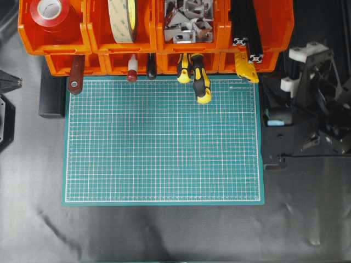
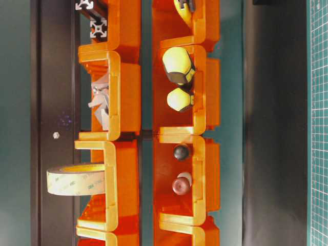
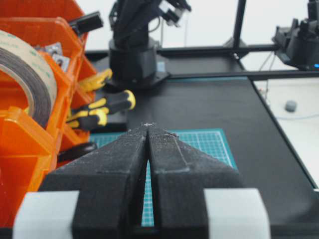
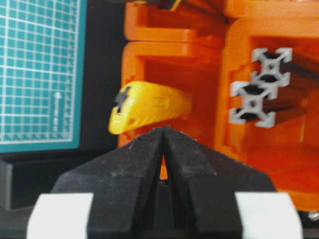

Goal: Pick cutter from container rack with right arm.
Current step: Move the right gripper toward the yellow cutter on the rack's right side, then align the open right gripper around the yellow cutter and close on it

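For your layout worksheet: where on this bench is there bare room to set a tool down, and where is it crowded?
The green mat is bare below the screwdrivers. It is crowded along its top edge, where tool handles and the cutter jut from the container rack.

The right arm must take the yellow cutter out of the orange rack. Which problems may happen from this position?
1. The right gripper is shut in front of the cutter; unopened, its jaws may only push it deeper into the container rack.
2. Aluminium profiles stick out of the bin beside it, so the gripper could strike them.
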Available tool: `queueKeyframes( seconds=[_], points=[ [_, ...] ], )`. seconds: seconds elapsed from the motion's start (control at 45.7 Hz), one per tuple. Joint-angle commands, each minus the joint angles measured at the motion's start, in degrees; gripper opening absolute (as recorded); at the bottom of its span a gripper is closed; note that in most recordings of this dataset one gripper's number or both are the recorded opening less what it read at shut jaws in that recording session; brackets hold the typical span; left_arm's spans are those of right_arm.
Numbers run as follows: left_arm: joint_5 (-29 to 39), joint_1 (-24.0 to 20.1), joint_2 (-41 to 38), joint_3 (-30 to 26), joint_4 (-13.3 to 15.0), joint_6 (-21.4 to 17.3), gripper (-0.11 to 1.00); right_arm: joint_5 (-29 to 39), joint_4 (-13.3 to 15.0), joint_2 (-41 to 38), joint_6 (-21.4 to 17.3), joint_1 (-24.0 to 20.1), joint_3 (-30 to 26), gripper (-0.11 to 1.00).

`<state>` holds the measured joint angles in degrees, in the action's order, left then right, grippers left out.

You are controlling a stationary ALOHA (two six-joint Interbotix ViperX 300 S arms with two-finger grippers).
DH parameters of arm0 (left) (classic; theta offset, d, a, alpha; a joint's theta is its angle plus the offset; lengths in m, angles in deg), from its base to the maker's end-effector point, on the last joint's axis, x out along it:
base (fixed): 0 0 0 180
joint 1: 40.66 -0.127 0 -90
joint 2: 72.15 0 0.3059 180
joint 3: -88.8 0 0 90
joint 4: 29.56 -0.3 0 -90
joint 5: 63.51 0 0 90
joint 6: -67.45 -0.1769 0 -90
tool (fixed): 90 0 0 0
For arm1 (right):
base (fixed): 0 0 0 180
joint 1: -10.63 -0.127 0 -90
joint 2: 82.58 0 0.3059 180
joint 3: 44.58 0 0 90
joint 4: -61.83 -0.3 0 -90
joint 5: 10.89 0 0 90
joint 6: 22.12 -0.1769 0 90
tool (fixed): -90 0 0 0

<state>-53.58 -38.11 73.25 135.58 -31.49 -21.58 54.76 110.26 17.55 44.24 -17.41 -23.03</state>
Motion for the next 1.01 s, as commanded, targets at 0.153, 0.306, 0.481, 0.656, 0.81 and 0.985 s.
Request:
queueKeyframes(
  seconds=[0.153, 0.306, 0.481, 0.656, 0.81, 0.985],
  points=[
    [-0.26, -0.18, -0.97, -1.32, -0.09, 0.26, 0.00, -6.68, 1.05, 1.05, -5.36, -1.76, 3.60, 0.52],
    [-0.18, 0.00, -1.14, -1.14, -0.09, 0.26, 0.00, -8.70, 3.78, 0.00, -5.54, -1.67, 6.24, 0.83],
    [-0.18, 0.09, -1.14, -1.14, -0.09, 0.35, 0.00, -8.61, 5.98, -1.32, -6.77, 0.09, 7.38, 0.78],
    [-0.18, 0.18, -1.41, -0.88, -0.09, 0.35, 0.00, -9.14, 10.28, -2.81, -11.69, 2.90, 9.23, 0.78],
    [-0.18, 0.18, -1.49, -0.88, -0.09, 0.35, 0.00, -10.55, 13.27, -3.69, -16.96, 4.75, 10.90, 0.78],
    [-0.18, 0.18, -1.32, -0.88, -0.09, 0.35, 0.00, -12.39, 14.15, -4.13, -21.09, 6.24, 12.83, 0.77]
  ],
)
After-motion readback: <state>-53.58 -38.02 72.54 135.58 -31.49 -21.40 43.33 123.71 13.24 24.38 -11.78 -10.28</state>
